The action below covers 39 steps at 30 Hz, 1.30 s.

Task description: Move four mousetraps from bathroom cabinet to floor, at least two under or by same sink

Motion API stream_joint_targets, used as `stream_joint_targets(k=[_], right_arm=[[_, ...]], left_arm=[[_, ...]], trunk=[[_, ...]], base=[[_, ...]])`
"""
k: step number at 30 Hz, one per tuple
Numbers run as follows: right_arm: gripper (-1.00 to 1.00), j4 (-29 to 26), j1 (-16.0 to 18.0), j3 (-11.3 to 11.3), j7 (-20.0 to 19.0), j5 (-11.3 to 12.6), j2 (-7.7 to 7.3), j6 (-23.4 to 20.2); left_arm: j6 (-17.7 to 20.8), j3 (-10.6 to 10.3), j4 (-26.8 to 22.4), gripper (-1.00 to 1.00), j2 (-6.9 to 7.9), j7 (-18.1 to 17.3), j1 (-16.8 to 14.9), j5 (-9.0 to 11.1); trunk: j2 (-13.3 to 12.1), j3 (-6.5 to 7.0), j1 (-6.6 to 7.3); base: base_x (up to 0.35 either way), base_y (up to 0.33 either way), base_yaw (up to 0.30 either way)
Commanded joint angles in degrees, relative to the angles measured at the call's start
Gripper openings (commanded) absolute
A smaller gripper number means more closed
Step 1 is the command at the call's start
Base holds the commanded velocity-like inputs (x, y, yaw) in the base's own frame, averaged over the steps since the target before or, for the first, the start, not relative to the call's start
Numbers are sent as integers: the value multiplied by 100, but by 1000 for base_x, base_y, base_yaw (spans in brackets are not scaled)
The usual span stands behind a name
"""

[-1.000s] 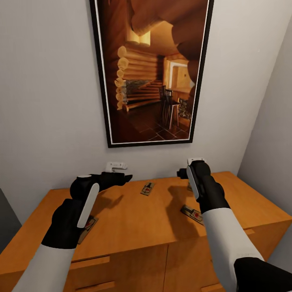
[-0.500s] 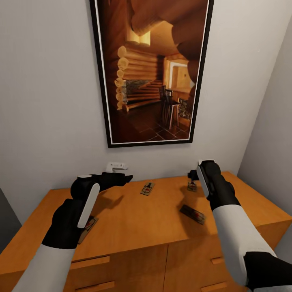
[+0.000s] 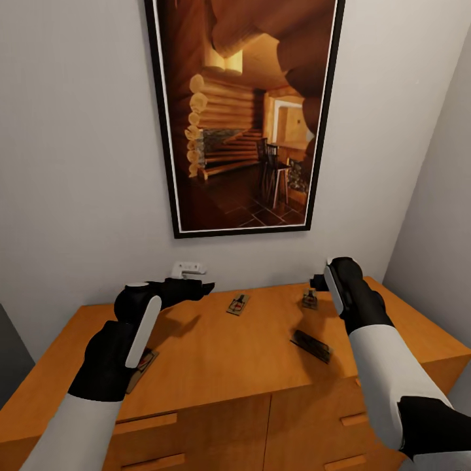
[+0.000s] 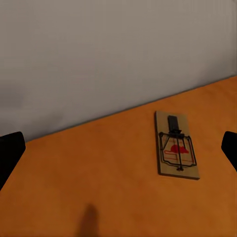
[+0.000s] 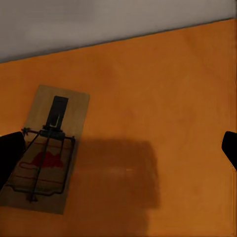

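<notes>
My right gripper (image 3: 319,282) hangs spread wide, empty, over the back of the orange-brown wooden cabinet top (image 3: 216,353), a flat tan mousetrap (image 3: 309,300) just below it. My left gripper (image 3: 199,286) is parted too, holding nothing, a second trap (image 3: 238,304) at its three o'clock. I count four traps up here. Big framed cabin picture (image 3: 245,111) on the wall at twelve.

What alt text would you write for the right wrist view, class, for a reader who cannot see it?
A mousetrap with a red spot lies flat on the orange-brown cabinet top, close to one dark fingertip of the open right gripper. A grey wall runs behind.
</notes>
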State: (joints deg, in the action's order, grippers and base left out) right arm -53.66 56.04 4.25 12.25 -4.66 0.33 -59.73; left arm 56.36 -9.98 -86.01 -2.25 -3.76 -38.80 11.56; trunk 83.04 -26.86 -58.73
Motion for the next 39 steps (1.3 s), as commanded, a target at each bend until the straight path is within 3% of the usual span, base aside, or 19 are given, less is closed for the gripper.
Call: stream_joint_targets(k=[1,10,39], right_arm=[[100,5,6,16,-33,-38,-16,-27],[100,29,11,38,-76,-28,-81,-27],[100,17,11,41,-91,-17,-24,-27]], left_arm=[[25,5,-3,100,-4,-24,-5,-10],[64,5,-1,100,-16,-21,-5,-5],[78,-82,58,100,-38,-19,-5,-13]], trunk=[[4,-7,0],[4,-7,0],[4,-7,0]], base=[[0,0,0],[1,0,0],[67,0,0]])
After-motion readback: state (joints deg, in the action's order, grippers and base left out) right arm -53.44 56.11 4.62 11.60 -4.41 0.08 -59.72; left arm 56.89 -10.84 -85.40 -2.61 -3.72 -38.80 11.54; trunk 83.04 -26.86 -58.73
